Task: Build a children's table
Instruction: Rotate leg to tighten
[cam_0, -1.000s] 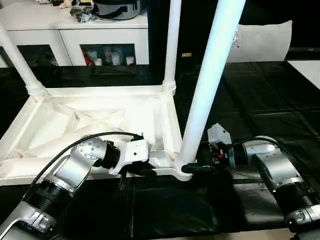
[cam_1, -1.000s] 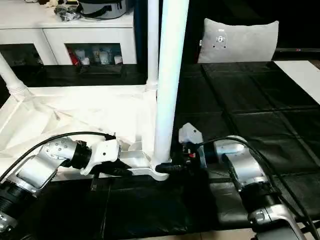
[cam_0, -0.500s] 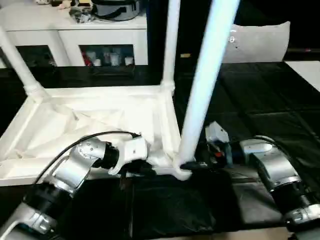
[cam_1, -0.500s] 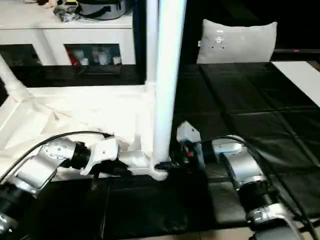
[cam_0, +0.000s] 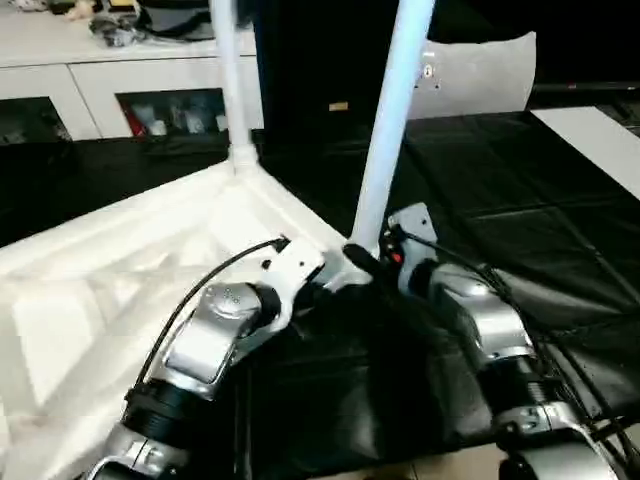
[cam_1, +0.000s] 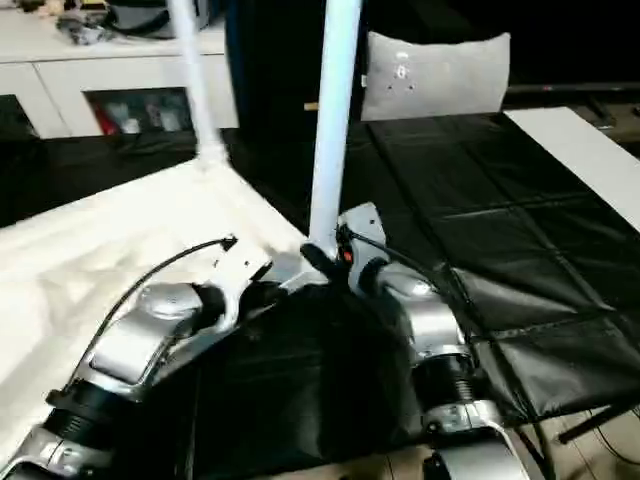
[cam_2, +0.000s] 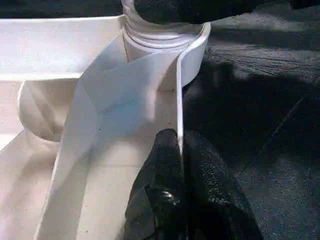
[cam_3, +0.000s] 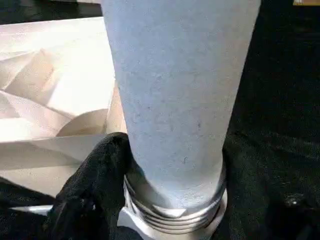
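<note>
The children's table lies upside down: its white tabletop has the ribbed underside up. One white leg stands in the near corner socket, and a second leg stands in the far corner. My left gripper is shut on the tabletop's thin rim just beside that near socket, one black finger on each side of the wall. My right gripper is closed round the base of the near leg, with a black finger pressed against its threaded collar.
A black mat covers the work table. A grey cushion leans at the back right, and a white cabinet with clutter stands at the back left. A white board lies at the right edge.
The view has shifted. Against the cushion and cabinet, the tabletop has turned, its near corner swinging away from me with both grippers still on it. The near leg stands steeper.
</note>
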